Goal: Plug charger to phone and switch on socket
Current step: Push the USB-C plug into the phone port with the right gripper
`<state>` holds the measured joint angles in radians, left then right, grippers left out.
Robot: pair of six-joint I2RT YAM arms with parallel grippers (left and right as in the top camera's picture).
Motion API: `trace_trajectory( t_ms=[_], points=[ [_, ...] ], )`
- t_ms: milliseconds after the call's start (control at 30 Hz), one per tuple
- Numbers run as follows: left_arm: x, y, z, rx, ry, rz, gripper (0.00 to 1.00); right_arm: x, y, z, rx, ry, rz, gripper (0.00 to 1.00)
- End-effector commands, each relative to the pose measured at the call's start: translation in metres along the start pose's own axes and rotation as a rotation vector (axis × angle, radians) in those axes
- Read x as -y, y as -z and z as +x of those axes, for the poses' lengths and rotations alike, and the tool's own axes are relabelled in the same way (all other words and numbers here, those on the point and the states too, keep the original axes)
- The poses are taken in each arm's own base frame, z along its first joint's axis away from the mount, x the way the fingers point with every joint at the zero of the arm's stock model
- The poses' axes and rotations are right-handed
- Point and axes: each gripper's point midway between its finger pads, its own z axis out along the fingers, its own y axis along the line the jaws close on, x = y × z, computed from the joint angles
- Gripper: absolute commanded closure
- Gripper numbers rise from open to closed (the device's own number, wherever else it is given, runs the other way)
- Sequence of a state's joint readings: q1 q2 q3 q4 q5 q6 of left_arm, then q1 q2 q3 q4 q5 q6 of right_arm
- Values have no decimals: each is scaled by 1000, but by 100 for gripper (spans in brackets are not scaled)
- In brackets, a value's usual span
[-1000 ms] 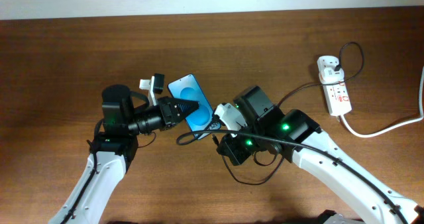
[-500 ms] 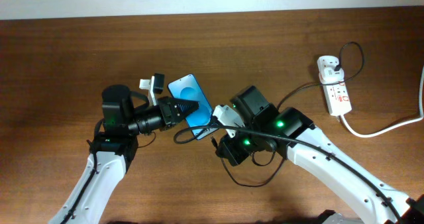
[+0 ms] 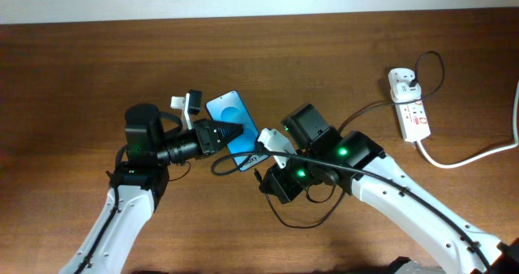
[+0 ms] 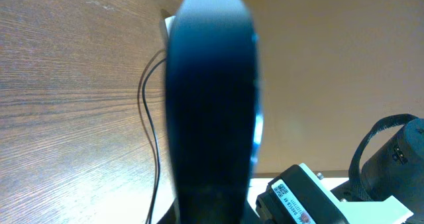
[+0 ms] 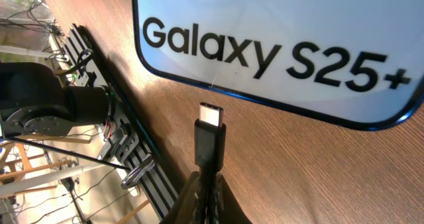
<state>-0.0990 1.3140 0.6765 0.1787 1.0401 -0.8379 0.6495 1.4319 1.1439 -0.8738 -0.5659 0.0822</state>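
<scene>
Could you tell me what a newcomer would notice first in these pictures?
The bright blue phone stands out mid-table, gripped by the left gripper. The right gripper holds the charger, its tip just short of the phone's edge, not yet plugged in. The white socket lies far right.

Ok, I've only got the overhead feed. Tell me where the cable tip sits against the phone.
Observer: On the right wrist camera, the thin black charger cable ends in a small silver-tipped connector that sits short of the slim black-edged smartphone. A strip of the brown wooden table shows between them.
Operator: Give me its aim.
Observer: It points at the smartphone's edge below the word "Galaxy". No port is visible from that view.
Operator: Report the hold.
Observer: The right gripper pinches the charger cable just behind the connector.
</scene>
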Motion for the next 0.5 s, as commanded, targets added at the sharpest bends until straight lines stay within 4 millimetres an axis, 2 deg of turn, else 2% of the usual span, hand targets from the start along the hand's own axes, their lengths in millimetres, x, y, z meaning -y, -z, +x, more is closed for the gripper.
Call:
trace_trajectory(
  t_ms=[0,467],
  points=[
    [11,0,2,-27,-72,38,100,-5,3,-7,15,12,-8,96],
    [13,0,5,-43,-83,53,100,5,3,-7,20,10,48,96]
  ],
)
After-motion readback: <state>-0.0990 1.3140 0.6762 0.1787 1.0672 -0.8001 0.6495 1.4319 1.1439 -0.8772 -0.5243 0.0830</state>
